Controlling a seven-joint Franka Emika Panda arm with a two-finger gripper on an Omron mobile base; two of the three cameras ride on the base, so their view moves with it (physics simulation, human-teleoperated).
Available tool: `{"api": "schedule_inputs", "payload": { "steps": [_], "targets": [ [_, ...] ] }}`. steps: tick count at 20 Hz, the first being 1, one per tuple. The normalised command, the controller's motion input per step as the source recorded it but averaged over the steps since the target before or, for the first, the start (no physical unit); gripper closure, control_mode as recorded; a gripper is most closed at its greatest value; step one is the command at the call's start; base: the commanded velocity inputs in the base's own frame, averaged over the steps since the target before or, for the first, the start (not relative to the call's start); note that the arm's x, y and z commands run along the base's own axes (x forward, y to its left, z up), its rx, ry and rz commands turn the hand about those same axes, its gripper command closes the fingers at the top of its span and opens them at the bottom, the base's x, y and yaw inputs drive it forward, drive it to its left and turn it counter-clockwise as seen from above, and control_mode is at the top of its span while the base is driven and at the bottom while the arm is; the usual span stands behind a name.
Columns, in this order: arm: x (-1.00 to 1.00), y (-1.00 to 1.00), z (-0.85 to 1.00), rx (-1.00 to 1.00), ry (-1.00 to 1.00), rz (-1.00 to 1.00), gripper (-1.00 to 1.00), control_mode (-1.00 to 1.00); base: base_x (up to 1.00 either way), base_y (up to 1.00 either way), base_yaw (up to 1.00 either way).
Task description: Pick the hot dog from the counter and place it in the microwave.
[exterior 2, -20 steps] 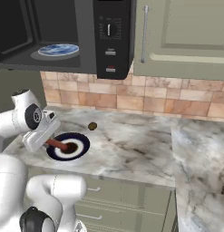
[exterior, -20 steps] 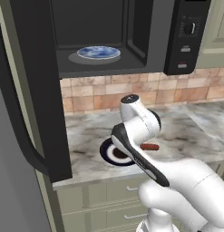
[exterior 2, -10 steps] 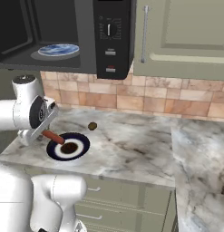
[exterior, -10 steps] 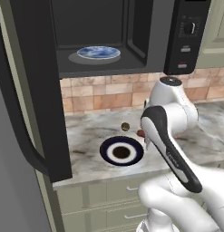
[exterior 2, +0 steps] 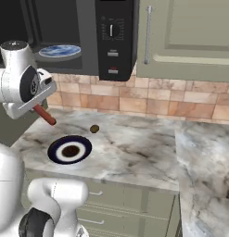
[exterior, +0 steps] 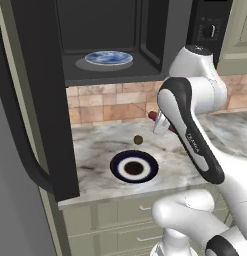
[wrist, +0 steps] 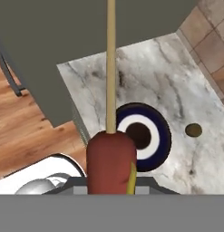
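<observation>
— One thing sits between our fingers: the hot dog (exterior 2: 44,115), clamped at one end, its free end slanting down and out from the gripper (exterior 2: 38,107). In the hand view it stands up from the bottom edge, reddish-brown with a yellow streak, and the fingers themselves show on either side of it, so we judge the grip from the sausage clamped between them.

— What changed in the last second?

— A second ago we were low over the blue-rimmed plate (exterior: 133,167) on the worktop (exterior 2: 134,148) with the sausage just above it. Now the arm has risen and drawn back from the tiled wall, and the hot dog hangs clear of the marble, below the microwave (exterior 2: 106,37) floor. We take the pick as done and the carry as begun.

— And the containers?

— The plate on the worktop has a dark centre and nothing on it. Just beyond it lies a small brown ball (exterior: 138,140), apart from the plate. Inside the open cavity a second blue plate (exterior: 109,58) rests on the floor, bare as far as we can tell. The microwave door (exterior: 30,100) stands swung wide to our left.

— What is left?

— We must lift above the cavity lip, reach in, and let go over that inner plate, minding the lip.
</observation>
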Motion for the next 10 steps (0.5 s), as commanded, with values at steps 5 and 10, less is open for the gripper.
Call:
{"api": "schedule_inputs", "payload": {
  "steps": [5,10],
  "targets": [
    [0.18,0.4,0.98,0.0,-0.07,-0.28,1.0,-1.0,0.0,0.0,0.0],
    [0.11,0.36,0.56,0.04,-0.19,-0.29,1.0,-1.0,0.0,0.0,0.0]
  ]
}}
